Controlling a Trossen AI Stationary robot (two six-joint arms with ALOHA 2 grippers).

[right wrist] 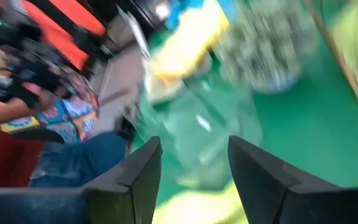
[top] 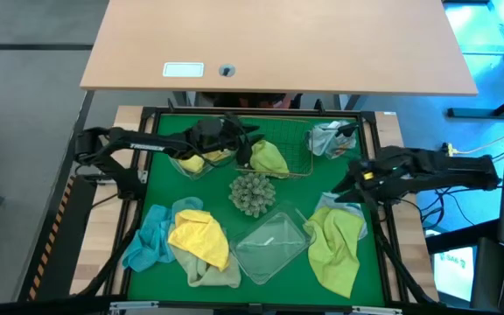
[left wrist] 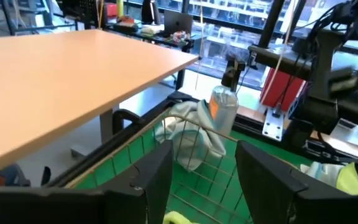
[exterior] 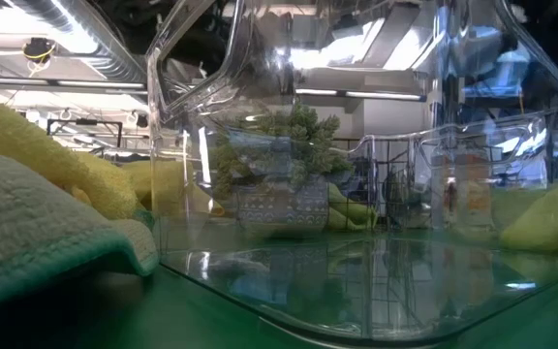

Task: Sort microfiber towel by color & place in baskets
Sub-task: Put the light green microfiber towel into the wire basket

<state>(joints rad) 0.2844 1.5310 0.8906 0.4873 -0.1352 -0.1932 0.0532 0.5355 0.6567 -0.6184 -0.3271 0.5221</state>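
Observation:
My left gripper (top: 247,147) (left wrist: 201,186) is open above the left end of the wire-mesh basket (top: 297,163), beside a lime green towel (top: 269,158) lying in it. A clear tub (top: 198,164) holding a yellow towel sits under that arm. My right gripper (top: 346,185) (right wrist: 194,180) is open above the right-hand heap, a lime green towel (top: 335,249) lying on a grey-blue one (top: 332,206). A second clear tub (top: 274,245) stands near the middle. Yellow (top: 199,236), light blue (top: 147,238) and pale sage (top: 213,276) towels lie heaped at near left.
A spiky grey-green potted plant sits mid-table between basket and near tub. A pale towel (left wrist: 188,134) and an orange-labelled bottle (left wrist: 224,106) lie at the far right corner. A wooden desk (top: 278,44) stands beyond the far edge. A person in patterned clothing (right wrist: 48,118) is off the near side.

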